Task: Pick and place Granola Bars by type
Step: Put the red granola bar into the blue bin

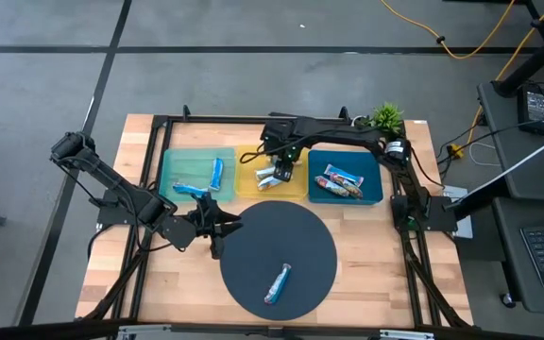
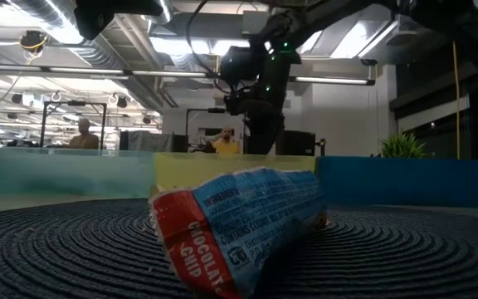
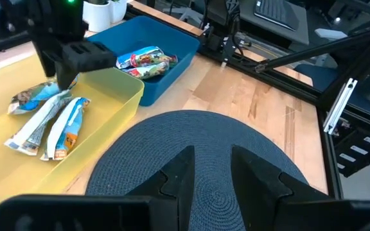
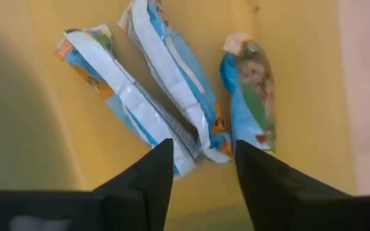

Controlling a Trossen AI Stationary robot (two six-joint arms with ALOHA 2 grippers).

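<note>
1. I see most Granola Bars [image 1: 340, 181] already sorted: two blue ones in the teal tray [image 1: 171, 162], three silver-white in the yellow tray [image 1: 249, 158], and multicolour ones in the blue tray [image 1: 372, 193].
2. One bar [image 1: 278, 282] is left on the round mat [image 1: 253, 236] on the bench [image 1: 366, 264].
3. My right hand [image 4: 203, 168] hangs released and empty over the yellow tray.
4. My left hand [image 3: 209, 172] waits released at the mat's edge; I judge that last bar is next.

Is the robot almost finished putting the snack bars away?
Nearly. Two blue bars lie in the teal tray, three white ones in the yellow tray, and three in the blue tray. The right gripper hangs open and empty over the yellow tray. One bar is left on the round mat, near the open left gripper.
</note>
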